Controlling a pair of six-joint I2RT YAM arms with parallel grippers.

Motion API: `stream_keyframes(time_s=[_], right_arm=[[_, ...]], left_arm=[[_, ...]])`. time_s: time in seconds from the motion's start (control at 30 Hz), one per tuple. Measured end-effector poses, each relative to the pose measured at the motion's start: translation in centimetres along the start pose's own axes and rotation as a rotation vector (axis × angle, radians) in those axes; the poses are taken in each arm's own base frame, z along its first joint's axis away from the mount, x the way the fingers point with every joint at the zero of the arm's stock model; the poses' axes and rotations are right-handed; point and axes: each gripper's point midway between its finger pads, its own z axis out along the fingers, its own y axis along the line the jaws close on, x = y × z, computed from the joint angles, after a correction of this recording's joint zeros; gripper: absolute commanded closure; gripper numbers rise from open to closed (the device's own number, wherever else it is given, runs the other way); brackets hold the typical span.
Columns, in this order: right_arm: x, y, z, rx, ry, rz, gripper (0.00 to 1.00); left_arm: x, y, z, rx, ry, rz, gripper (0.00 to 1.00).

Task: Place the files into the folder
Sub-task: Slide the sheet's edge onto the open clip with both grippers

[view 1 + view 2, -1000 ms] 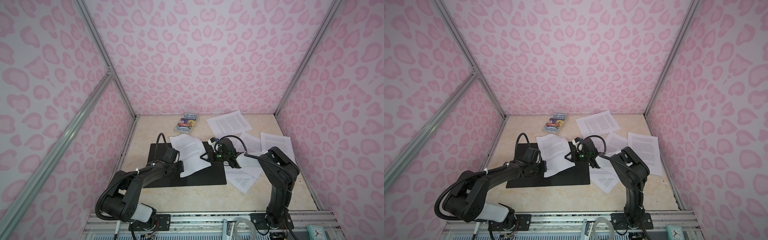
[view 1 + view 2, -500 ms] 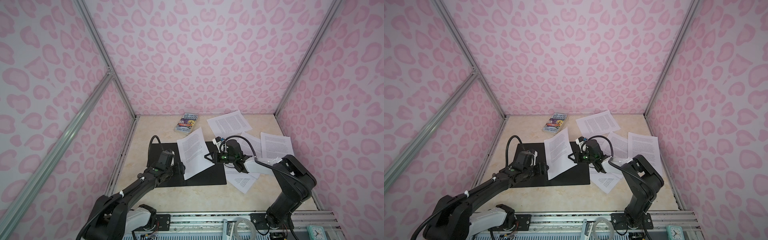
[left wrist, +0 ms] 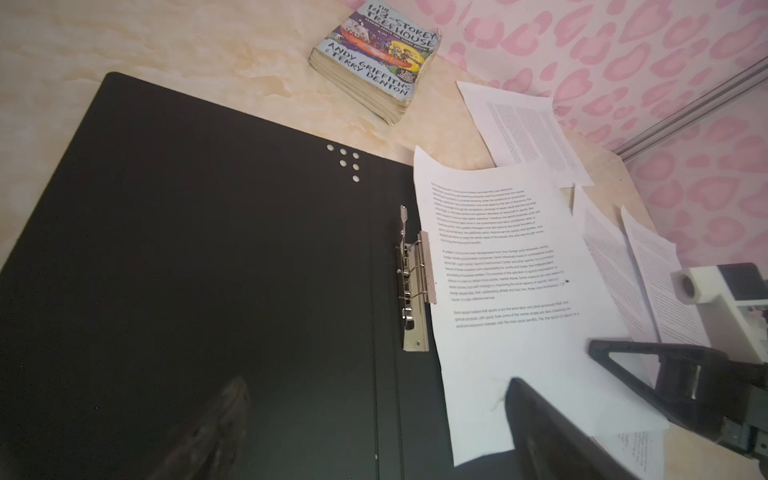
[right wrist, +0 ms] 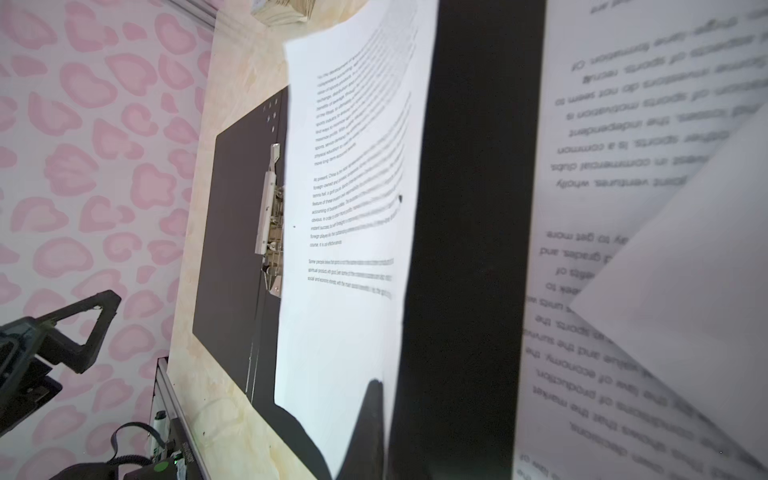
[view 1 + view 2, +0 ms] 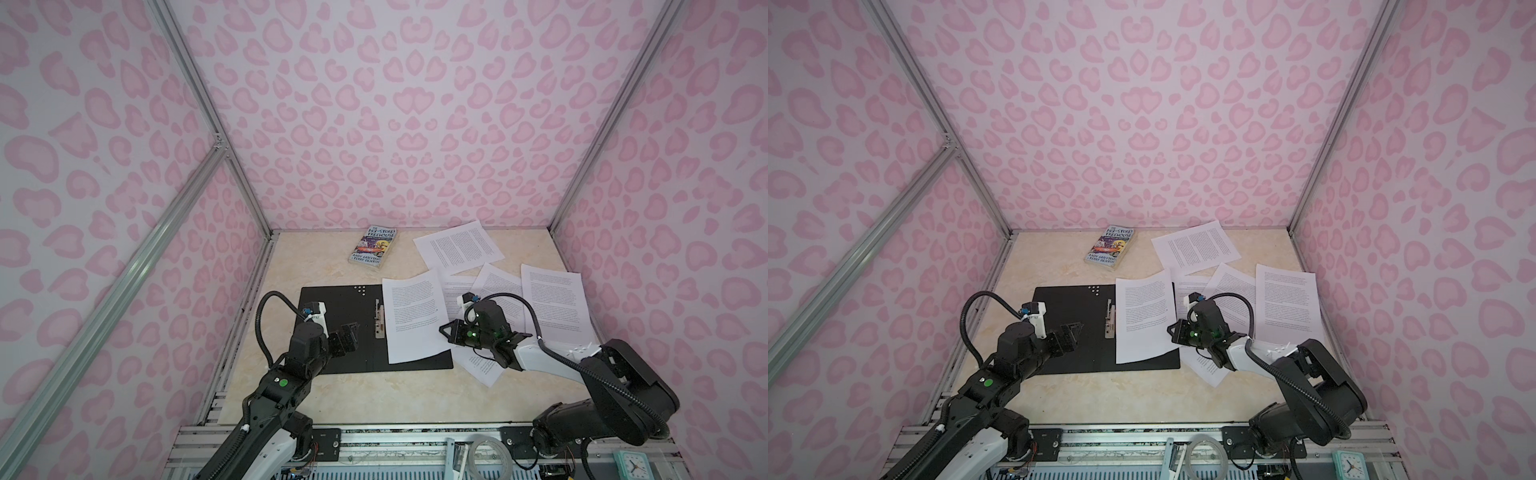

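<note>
Paper first: my right claw point(image 5: 444, 330) is pinched shut on the right edge of one printed sheet point(image 5: 411, 316), which lies across the right half of the open folder point(image 5: 340, 299), black side up. That sheet's left edge runs close against the metal clip point(image 5: 378, 320) on the spine; I cannot tell whether it sits under the clip. Its far edge overshoots the folder's far edge, and its near edge stops short, so a black strip shows below it. My left claw point(image 5: 351, 332) hangs over the folder's left half, jaws spread wide with nothing between them. The other loose sheets point(image 5: 552, 299) overlap one another to the right of the folder, under and beyond my right arm, the outermost close against the right wall. A far sheet point(image 5: 457, 247) has a corner at the back wall. A paperback book point(image 5: 374, 245) lies beyond the folder, apart from it. Bare tabletop point(image 5: 374, 395) runs along the folder's near side. On the left, a broad band of bare tabletop separates the folder from the wall rail.
</note>
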Motion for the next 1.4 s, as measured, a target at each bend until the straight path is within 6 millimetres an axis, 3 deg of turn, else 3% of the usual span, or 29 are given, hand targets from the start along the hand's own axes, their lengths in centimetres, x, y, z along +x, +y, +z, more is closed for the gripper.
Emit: stream_keyframes(time_s=[0.27,1.4], right_arm=[[0.3,0.3,0.6,0.003,0.017,-0.001,1.00],[2.8,3.4,0.6,-0.090,0.051,0.058,1.00]], left_arm=[[1.2,0.7,1.4,-0.052,0.083,-0.002,0.02],[1.1,0.8,1.5,-0.062,0.078,-0.002,0.02]])
